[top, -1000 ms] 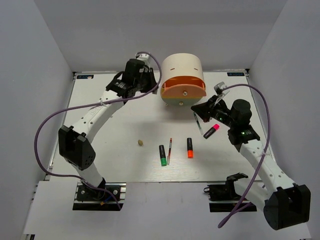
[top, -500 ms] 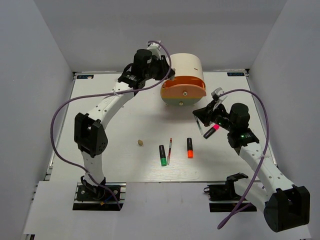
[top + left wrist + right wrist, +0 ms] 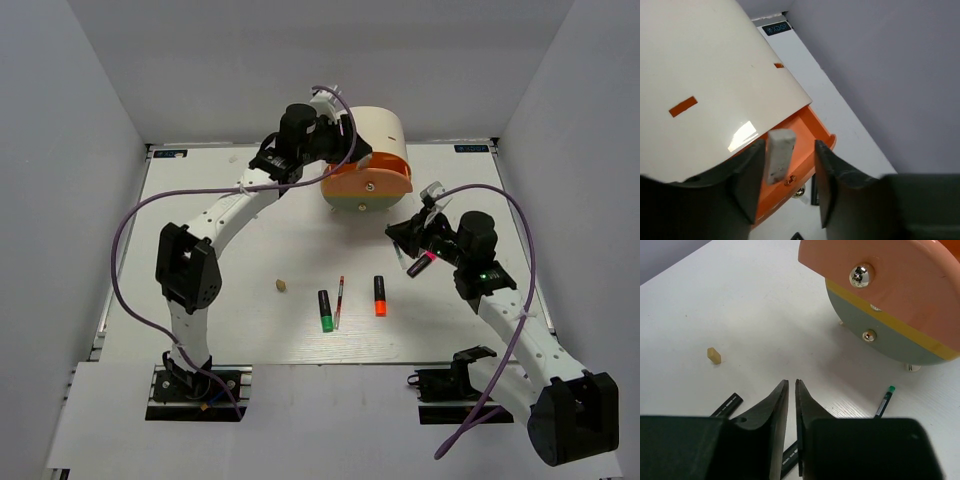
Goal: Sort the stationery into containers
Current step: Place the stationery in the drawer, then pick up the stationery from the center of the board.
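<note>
My left gripper [image 3: 338, 130] hovers over the cream desk unit [image 3: 365, 128], above its pulled-out orange drawer [image 3: 368, 182]. In the left wrist view the left gripper [image 3: 789, 150] is open. A pale eraser [image 3: 779, 156] sits between the jaws beside the left finger, over the orange drawer [image 3: 805, 131]. My right gripper [image 3: 402, 233] is shut and empty, high over the table in front of the unit. A pink highlighter [image 3: 423, 264], an orange highlighter [image 3: 380, 296], a red pen [image 3: 340, 300], a green highlighter [image 3: 325, 311] and a beige eraser [image 3: 281, 285] lie on the table.
In the right wrist view the right gripper [image 3: 790, 383] points at bare table, with the drawer faces [image 3: 880, 275] and a knob [image 3: 861, 275] ahead. A dark pen with a green tip [image 3: 883, 401] lies to its right. The eraser [image 3: 714, 355] and a black highlighter [image 3: 728, 404] lie to its left.
My left gripper has swung right from the unit's left side to above the orange drawer. My right gripper has moved down slightly.
</note>
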